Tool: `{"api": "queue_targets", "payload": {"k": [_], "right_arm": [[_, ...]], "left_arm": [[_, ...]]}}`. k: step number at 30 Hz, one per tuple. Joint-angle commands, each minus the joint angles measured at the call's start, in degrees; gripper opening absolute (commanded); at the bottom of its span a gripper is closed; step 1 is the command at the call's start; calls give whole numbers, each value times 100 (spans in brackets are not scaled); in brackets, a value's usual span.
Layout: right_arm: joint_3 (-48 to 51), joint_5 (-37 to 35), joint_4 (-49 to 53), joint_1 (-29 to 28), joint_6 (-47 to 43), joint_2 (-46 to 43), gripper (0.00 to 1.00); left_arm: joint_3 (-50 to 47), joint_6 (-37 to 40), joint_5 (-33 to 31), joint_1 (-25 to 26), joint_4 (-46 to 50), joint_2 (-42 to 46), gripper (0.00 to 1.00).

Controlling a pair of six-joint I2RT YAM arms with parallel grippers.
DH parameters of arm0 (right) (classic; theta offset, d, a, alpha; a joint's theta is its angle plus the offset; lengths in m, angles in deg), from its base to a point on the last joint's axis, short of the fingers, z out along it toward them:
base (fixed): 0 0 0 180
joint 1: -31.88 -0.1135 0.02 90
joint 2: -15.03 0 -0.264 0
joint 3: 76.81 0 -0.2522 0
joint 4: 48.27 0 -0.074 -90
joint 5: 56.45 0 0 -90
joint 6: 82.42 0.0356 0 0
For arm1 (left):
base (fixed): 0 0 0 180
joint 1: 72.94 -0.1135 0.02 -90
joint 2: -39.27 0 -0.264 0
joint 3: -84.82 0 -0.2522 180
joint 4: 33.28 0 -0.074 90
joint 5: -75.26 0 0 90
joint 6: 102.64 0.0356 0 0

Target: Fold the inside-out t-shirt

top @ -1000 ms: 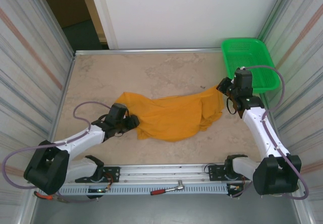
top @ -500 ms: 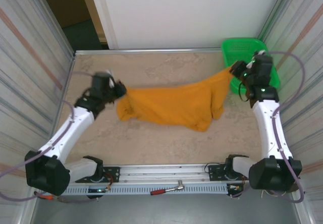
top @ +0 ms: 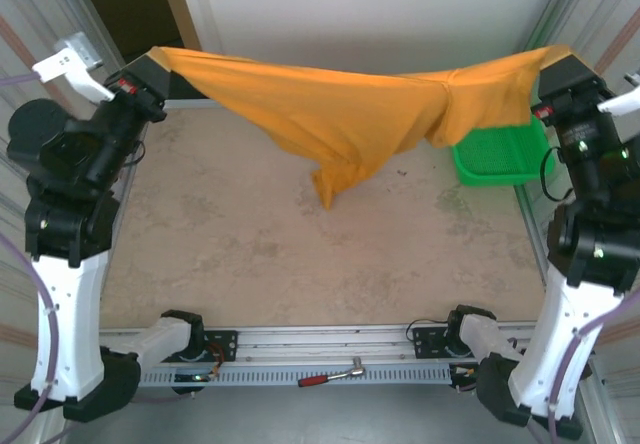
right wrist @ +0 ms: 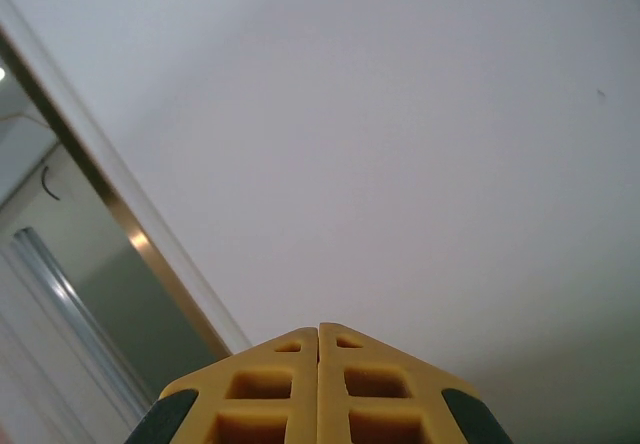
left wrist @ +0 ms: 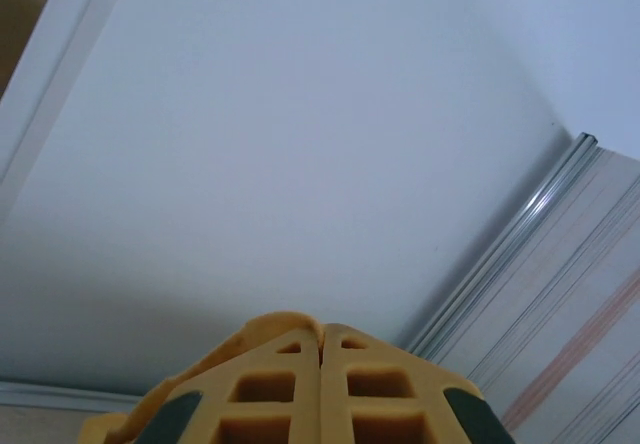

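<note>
The t-shirt [top: 340,114] is in the air, well above the counter [top: 300,254], stretched like a line between the two raised arms. The left jaws are clenched on its left end, high at the far left corner. The right jaws are clenched on its right end, high at the far right. In both wrist views the yellow, lattice-shaped fingers [left wrist: 280,394] [right wrist: 280,394] are pressed flat together with no gap, and in the left one a small bulge of orange cloth shows at their tip.

The cloth is soft orange-yellow cotton. It sags in the middle, and one folded point hangs down over the counter without touching it. The green plastic basket [top: 500,159], with mesh walls, stands in the far right corner, and the hanging cloth covers its upper part. The counter is beige with a marble-like pattern. A red-handled tool [top: 332,375] lies on the metal rail [top: 320,344] at the near edge. A plain white wall [top: 370,14] is behind.
</note>
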Motion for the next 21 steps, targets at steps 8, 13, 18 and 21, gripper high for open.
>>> {"api": "queue_targets", "payload": {"k": [8, 13, 18, 21], "right_arm": [[27, 526, -306, -40, 724, 1044, 0], [148, 115, -256, -706, 215, 2007, 0], [-591, 28, -441, -1046, 64, 3298, 0], [-1551, 306, -483, -1175, 190, 4078, 0]], "left_arm": [[140, 407, -563, -462, 565, -655, 0], [132, 321, -264, -907, 294, -1730, 0], [1173, 177, 5, -1175, 445, -3168, 0], [2022, -142, 257, -1280, 631, -3821, 0]]}}
